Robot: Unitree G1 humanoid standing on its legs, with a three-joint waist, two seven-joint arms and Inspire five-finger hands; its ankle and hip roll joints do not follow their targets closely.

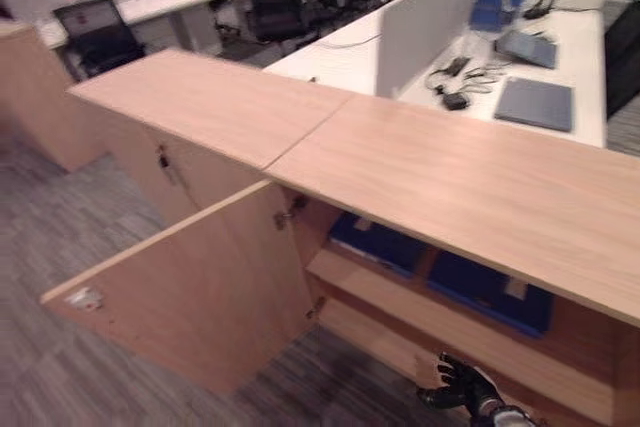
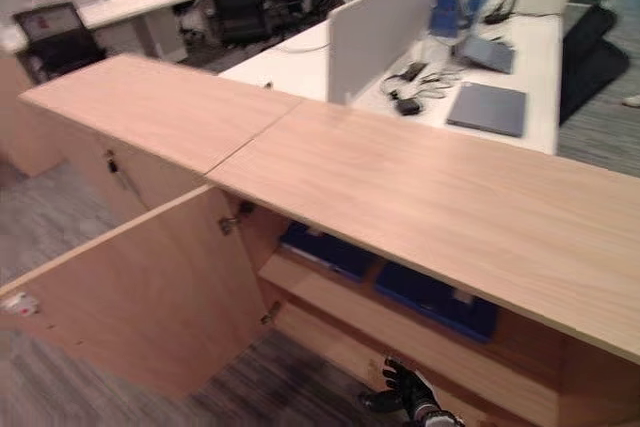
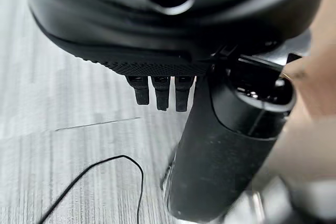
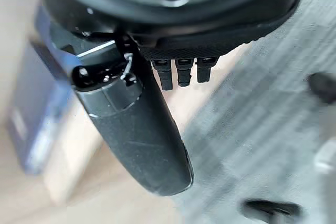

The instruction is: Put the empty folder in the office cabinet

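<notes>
Right hand: the right hand (image 1: pixel 462 385) hangs low at the foot of the open office cabinet (image 1: pixel 470 187), just in front of its lower shelf (image 1: pixel 420 342). Its fingers are spread and loose and it holds nothing. In its own wrist view the hand (image 4: pixel 134 124) has its thumb out and its short fingers straight, above grey carpet and pale wood.

Left hand: the left hand (image 3: pixel 220 150) hangs over the floor (image 3: pixel 63 103), thumb out and fingers straight, empty.

Floor: grey carpet runs under the open door and along the cabinet front.

Cabinet door: the door (image 1: pixel 190 287) stands swung wide open toward the robot's left, a small white catch near its outer corner.

Folders: two blue folders lie flat on the upper shelf (image 1: pixel 440 307) inside the cabinet. The left folder (image 1: pixel 378 243) sits near the hinge side, the right folder (image 1: pixel 490 292) just beside it toward the robot's right, with a narrow gap between them. A blurred blue folder (image 4: pixel 39 98) also shows past the right hand on the wood. Whether they are empty I cannot tell.

Cabinet top: a long bare wooden surface, joined to a second closed cabinet (image 1: pixel 170 157) on the left.

Tabletop behind: a white tabletop (image 1: pixel 560 57) with a grey divider panel (image 1: pixel 425 17), a closed laptop (image 1: pixel 535 102), cables and blue boxes (image 1: pixel 495 2).

Far back: black office chairs (image 1: pixel 275 2) at further desks.
</notes>
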